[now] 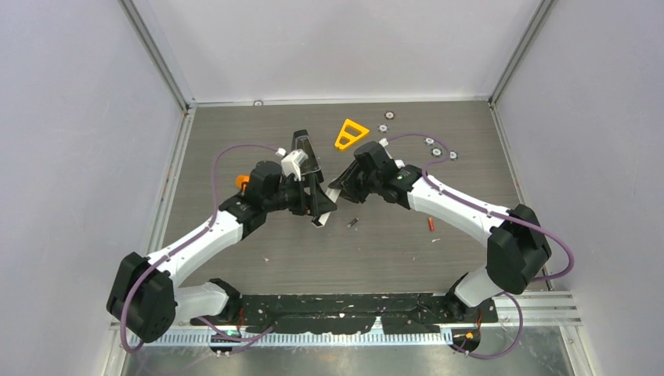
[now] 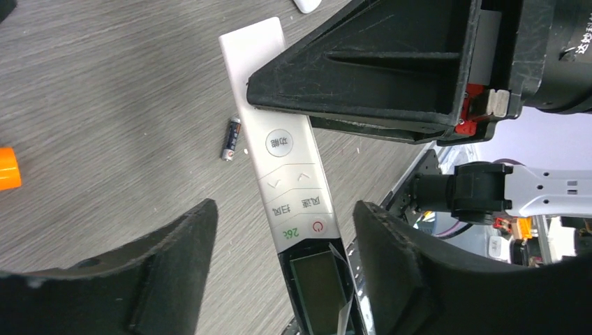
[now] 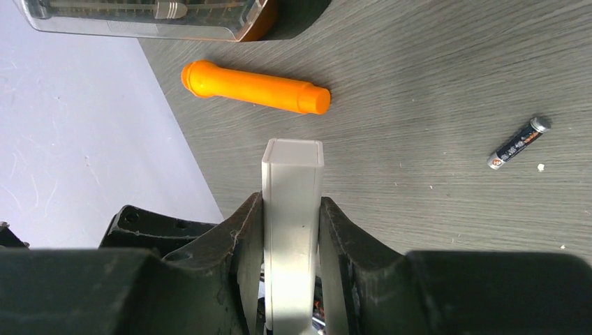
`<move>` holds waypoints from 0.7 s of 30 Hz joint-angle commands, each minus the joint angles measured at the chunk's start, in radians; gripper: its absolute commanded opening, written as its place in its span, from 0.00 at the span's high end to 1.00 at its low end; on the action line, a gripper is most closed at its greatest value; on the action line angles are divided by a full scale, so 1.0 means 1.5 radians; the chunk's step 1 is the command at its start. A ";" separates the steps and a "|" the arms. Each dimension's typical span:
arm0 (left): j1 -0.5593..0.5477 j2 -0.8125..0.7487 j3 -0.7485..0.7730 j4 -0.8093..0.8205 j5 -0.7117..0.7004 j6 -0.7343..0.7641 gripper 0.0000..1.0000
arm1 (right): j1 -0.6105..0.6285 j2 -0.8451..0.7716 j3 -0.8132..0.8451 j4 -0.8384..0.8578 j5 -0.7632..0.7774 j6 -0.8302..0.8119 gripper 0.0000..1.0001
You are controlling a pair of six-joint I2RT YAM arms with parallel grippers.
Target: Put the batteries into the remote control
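Left jaws are standing open, one on each side of the white remote control [image 2: 293, 185], with a gap showing on both sides and neither jaw touching it. Right jaws are gripping the same remote across its thickness, near its plain end; a short stretch of that end is sticking out past them in the right wrist view. The remote is hanging well above the surface [image 1: 391, 258].

Farthest left, an orange peg [image 3: 255, 87] is lying flat on the surface beside the left arm [image 1: 211, 227]. A clear case [image 1: 305, 149] is sitting just behind the left wrist.

The remote is hanging above the middle of the surface where the two arms are meeting, button face toward the left wrist camera. Its display end is pointing toward the left jaws.

A dark grey battery [image 2: 231, 138] is lying flat on the surface near the remote, not touching it and outside both sets of jaws. Behind the right jaws, a yellow triangle [image 1: 351, 133] is lying flat.

Farther right, a reddish battery [image 1: 430, 225] is lying alone, well apart from the remote, in front of the right arm [image 1: 462, 207]. Several silver discs [image 1: 436, 151] are lying scattered toward the back right.
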 commanded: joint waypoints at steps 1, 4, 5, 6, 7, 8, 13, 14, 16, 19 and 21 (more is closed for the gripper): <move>-0.003 0.009 0.042 -0.005 0.021 -0.013 0.34 | 0.003 -0.025 0.034 0.008 0.032 0.021 0.84; -0.002 0.017 0.053 -0.013 0.027 -0.018 0.47 | 0.005 -0.027 0.038 0.003 0.043 0.017 0.79; -0.003 0.020 0.057 -0.017 0.033 -0.019 0.52 | 0.007 -0.027 0.039 0.000 0.047 0.014 0.78; -0.003 0.022 0.062 -0.020 0.043 -0.019 0.55 | 0.007 -0.028 0.042 -0.001 0.049 0.013 0.77; -0.002 0.024 0.065 -0.021 0.049 -0.019 0.59 | 0.007 -0.029 0.043 -0.001 0.052 0.011 0.76; -0.002 0.026 0.068 -0.023 0.053 -0.019 0.63 | 0.008 -0.030 0.046 -0.001 0.054 0.010 0.76; -0.003 0.034 0.085 -0.033 0.079 -0.019 0.83 | 0.008 -0.032 0.052 -0.001 0.057 0.009 0.74; -0.003 0.039 0.090 -0.040 0.085 -0.019 0.89 | 0.008 -0.032 0.053 -0.001 0.055 0.008 0.74; -0.001 0.047 0.106 -0.059 0.096 -0.017 1.00 | 0.008 -0.033 0.055 0.000 0.052 0.004 0.72; 0.001 0.054 0.138 -0.092 0.121 0.002 1.00 | 0.004 -0.042 0.056 0.005 0.041 -0.009 0.62; 0.006 0.055 0.158 -0.124 0.132 0.017 1.00 | 0.000 -0.055 0.050 0.012 0.030 -0.034 0.49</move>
